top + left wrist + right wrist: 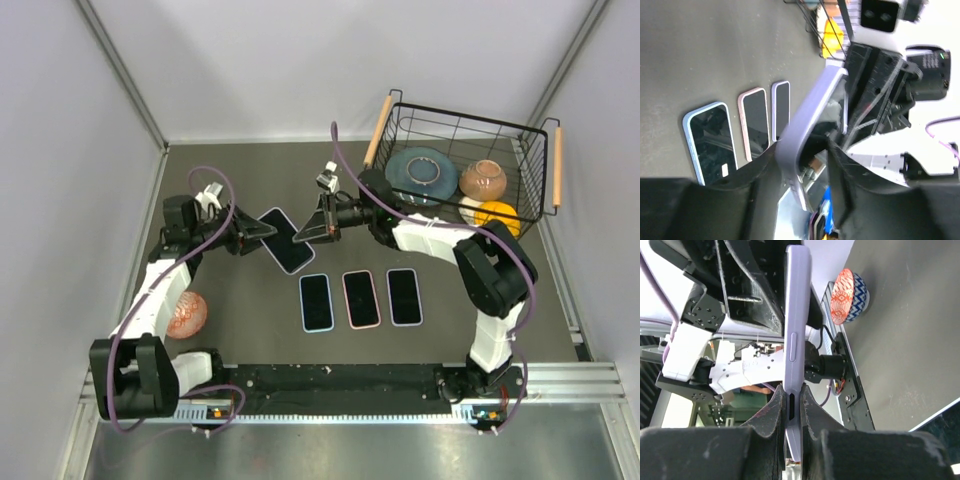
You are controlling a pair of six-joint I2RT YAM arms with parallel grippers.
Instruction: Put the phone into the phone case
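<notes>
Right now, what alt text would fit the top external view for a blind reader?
The right gripper holds one lavender-edged phone, and the left gripper is closing around it. Three other phones lie in a row on the table; a wire basket holds bowls at right.

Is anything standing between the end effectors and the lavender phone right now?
Nothing visible does. The right end effector clamps the lavender phone by one edge above the table, and the left end effector is closing around the opposite edge; the three other phones lie apart.
</notes>
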